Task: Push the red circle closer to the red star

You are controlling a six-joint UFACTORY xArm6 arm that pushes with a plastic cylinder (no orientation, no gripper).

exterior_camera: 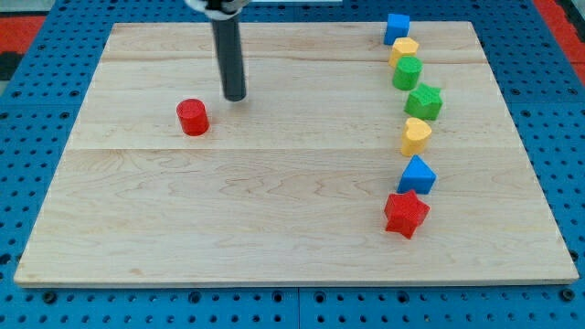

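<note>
Near edge, view's right: red star [406,214] sat flat, arms splayed, no clear long axis. Red circle [192,117] was well apart at left-centre — upright short cylinder, axis vertical, no facing. My tip [235,96] stood just beyond, to its upper right — a plain rod, no jaws; prob. wrong side for pushing rightward.

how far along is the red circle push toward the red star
Done: nothing visible; the red circle sits far to the view's left of the red star. In hand: my tip stands just up and right of the circle, apparently not touching. Left: the whole push, rightward and down.
</note>
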